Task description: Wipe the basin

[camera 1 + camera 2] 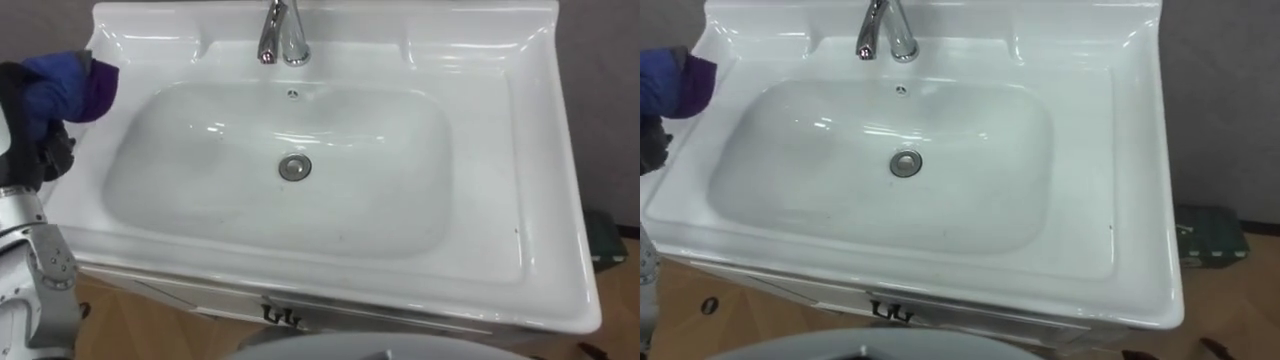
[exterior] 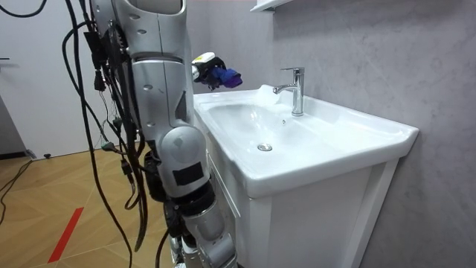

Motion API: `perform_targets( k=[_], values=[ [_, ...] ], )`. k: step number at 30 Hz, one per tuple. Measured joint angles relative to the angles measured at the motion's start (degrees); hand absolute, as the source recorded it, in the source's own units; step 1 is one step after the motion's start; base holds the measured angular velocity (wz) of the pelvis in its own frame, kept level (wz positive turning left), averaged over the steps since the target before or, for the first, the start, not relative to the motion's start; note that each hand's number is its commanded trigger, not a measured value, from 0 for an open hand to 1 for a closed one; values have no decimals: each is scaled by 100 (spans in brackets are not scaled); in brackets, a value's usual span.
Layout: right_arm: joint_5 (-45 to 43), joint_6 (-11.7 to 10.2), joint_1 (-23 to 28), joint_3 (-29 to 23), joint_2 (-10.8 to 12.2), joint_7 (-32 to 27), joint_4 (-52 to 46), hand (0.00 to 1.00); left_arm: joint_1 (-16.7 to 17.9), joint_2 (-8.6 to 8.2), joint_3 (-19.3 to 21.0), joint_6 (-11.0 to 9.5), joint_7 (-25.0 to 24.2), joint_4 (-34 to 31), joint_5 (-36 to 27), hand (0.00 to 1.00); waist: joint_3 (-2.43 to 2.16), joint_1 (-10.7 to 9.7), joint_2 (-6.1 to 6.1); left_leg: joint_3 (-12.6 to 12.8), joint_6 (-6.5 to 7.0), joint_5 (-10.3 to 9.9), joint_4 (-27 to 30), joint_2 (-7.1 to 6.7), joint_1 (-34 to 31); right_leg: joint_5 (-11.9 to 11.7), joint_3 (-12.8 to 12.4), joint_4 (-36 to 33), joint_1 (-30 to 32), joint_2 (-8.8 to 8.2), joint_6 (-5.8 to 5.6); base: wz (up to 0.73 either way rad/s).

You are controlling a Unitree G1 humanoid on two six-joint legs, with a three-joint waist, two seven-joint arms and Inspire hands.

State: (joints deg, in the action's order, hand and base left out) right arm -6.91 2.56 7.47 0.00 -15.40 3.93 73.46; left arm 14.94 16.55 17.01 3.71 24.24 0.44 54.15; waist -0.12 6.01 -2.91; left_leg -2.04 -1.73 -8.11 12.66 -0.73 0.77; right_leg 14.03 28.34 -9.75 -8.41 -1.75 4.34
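The left hand (image 1: 25,120) has its fingers (image 1: 52,152) curled round a bunched blue-purple cloth (image 1: 75,85), at the left rim of the white basin (image 1: 540,200). To their right sits the drain (image 1: 295,167), and farther back the tap (image 1: 283,35).

The cloth (image 1: 72,84) is a blue and purple rag, all bunched up in the left hand (image 1: 22,125), with the loose end poking out past the fingers toward the basin (image 1: 480,230). It's held up in the air over the basin's left rim, not touching the bowl. The basin itself is glossy white, rectangular outside with a rounded bowl spreading off to the hand's right, and a round metal drain (image 1: 294,167) sits mid-bowl.
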Motion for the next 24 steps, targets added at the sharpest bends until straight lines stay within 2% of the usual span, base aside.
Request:
perform_targets(
  k=[4, 8, 10, 15, 16, 17, 21, 24],
  values=[
    [-16, 1, -13, 41, -5, 0, -20, 0, 2, -21, -103, 12, -19, 238, -12, 100, 25, -68, 48, 34, 0, 0, 2, 1, -4, 0, -20, 2, 6, 0, 0, 0],
    [-14, 0, -67, 58, 1, -2, -25, 0, -6, -58, -352, 131, -271, 770, -69, 100, 25, -261, 45, 71, 0, 0, 4, 4, -7, -1, -59, 3, 12, 6, -2, 0],
    [-14, 4, -66, 55, -2, -7, -39, 0, -6, -115, -411, 142, -380, 980, -80, 100, 22, -272, 40, 178, 0, -1, 10, 25, -1, -2, -161, 1, 34, 17, 0, -17],
    [-16, 6, -57, 56, 8, -5, -39, 0, -24, -214, -419, 164, -481, 1162, -211, 100, 24, -458, 56, 310, 1, -1, 4, 44, 26, -3, -239, -4, 47, 19, 2, -10],
    [-41, 6, -45, 56, 12, -5, -35, 0, -99, -213, -427, 162, -480, 1196, -219, 100, 44, -507, 74, 341, 1, -2, -3, 50, 40, -3, -280, -10, 48, 26, 3, -8],
    [-54, 10, -39, 59, 11, -4, -27, 0, -196, -213, -437, 164, -481, 1286, -227, 100, 46, -536, 76, 348, 2, -2, -3, 52, 48, -5, -313, -15, 48, 30, 6, -6],
    [-67, 13, 49, 59, 18, -1, -69, 0, -409, -214, -525, 185, -515, 1529, -238, 100, 42, -583, 70, 359, 3, -3, -1, 56, 83, -6, -406, -45, 55, 31, 8, -9],
    [-184, 131, 104, -31, 21, 4, -118, 0, -604, -213, -552, 206, -590, 1812, -234, 100, 33, -609, 56, 364, 7, -5, -2, 64, 95, -8, -476, -103, 88, 29, 14, -12]
  ],
)
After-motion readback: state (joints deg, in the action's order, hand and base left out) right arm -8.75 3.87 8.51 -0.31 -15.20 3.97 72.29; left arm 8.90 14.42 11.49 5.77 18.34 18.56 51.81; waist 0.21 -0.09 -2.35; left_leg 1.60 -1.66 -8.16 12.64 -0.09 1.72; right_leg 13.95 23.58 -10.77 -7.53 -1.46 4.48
